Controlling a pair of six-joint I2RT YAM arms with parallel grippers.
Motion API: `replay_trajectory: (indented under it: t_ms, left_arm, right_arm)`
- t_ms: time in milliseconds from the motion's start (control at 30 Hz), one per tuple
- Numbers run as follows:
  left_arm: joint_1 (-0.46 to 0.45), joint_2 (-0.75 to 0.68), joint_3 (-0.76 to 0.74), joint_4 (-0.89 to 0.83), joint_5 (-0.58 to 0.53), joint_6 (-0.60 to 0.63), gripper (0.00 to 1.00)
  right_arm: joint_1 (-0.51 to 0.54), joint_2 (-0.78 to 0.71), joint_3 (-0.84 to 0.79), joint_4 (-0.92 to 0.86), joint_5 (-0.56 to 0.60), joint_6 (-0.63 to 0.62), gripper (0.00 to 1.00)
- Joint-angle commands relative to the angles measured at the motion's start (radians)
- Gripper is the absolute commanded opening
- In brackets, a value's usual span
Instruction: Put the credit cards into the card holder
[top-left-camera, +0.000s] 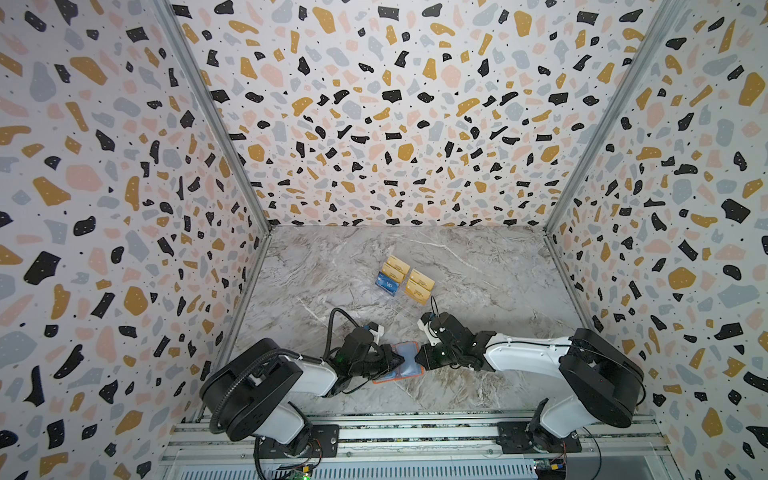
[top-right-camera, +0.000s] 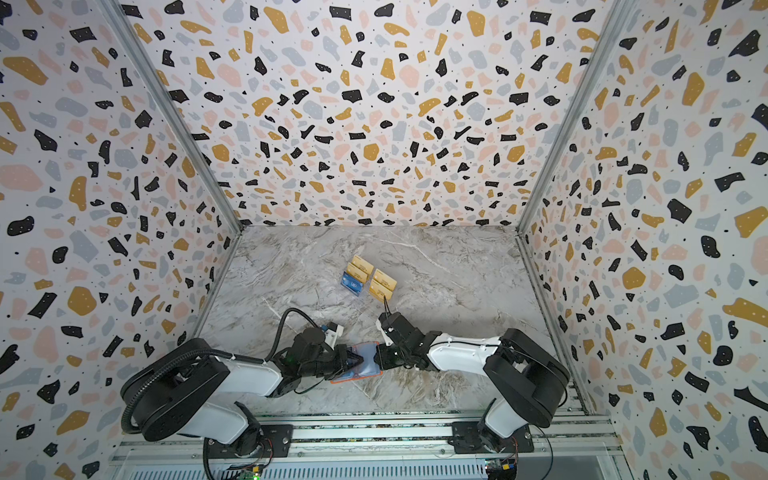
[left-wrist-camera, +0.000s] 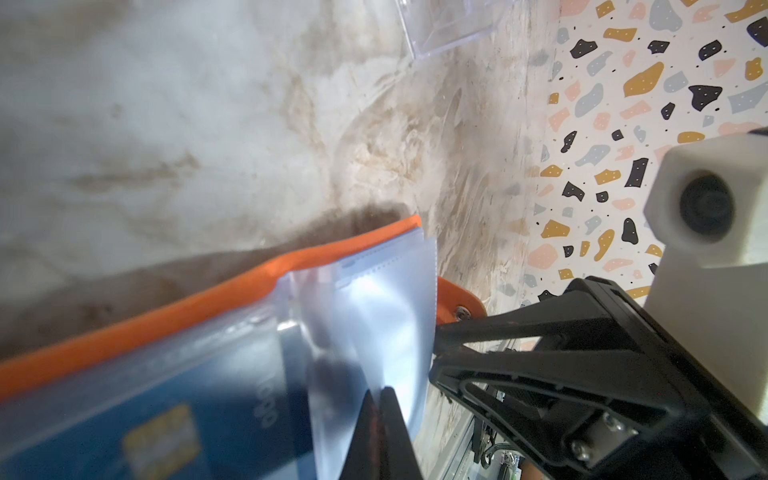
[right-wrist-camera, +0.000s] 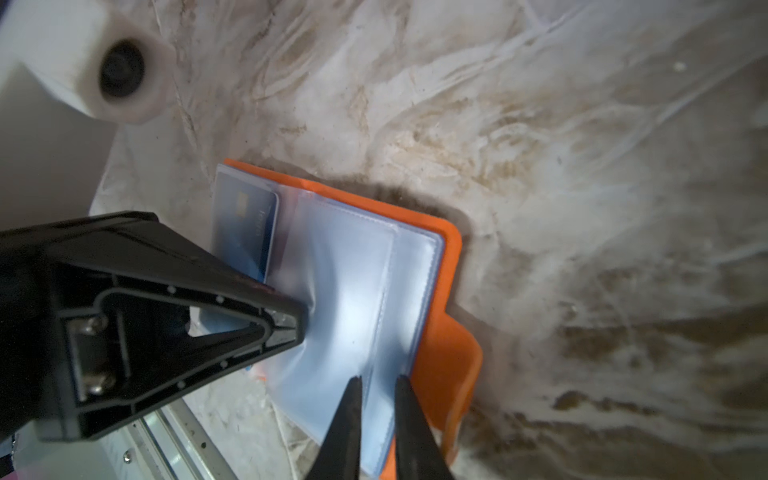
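Both arms fill the near edge in both top views, the left arm (top-left-camera: 266, 374) and the right arm (top-left-camera: 582, 365) bent inward so that their fingers face each other low over the marbled table (top-left-camera: 478, 257). Beyond the fingertips, well apart from them and nearer the back wall, stands a clear tiered rack (left-wrist-camera: 449, 29). Gold credit cards (top-left-camera: 419, 286) sit in its steps, with one blue VIP card (top-left-camera: 387, 284) on the side toward the left fingers.

Directly between the two sets of fingers lies the card holder (top-left-camera: 407, 359), open on the table with its orange cover down and its clear sleeves (right-wrist-camera: 345, 266) up. A second blue card (right-wrist-camera: 249, 224), with a gold chip, sits inside a sleeve on the half nearer the left fingers.

The left fingers (right-wrist-camera: 232, 274) are clenched together. They pinch one clear sleeve near its middle, and the plastic gathers in soft folds around their tips. The right fingers (right-wrist-camera: 345, 428) stand slightly apart with the free edge of the sleeve stack between them, not yet gripping the holder from the opposite side. Just beside the right fingertips the orange closing tab (left-wrist-camera: 465, 297) sticks out with its small metal snap button (left-wrist-camera: 459, 311). Whether the tab touches a fingertip cannot be told in the left wrist view.
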Motion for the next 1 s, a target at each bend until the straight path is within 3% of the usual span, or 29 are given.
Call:
replay_trajectory:
  t_ms: [0, 967]
  left_arm:
    - [0.007, -0.027, -0.007, -0.001, 0.001, 0.035, 0.00]
    - [0.016, -0.113, -0.052, -0.040, 0.019, 0.079, 0.00]
  right_arm:
    - [0.001, -0.015, 0.029, -0.018, -0.009, 0.021, 0.17]
    - [-0.023, 0.002, 0.043, 0.031, -0.064, 0.019, 0.18]
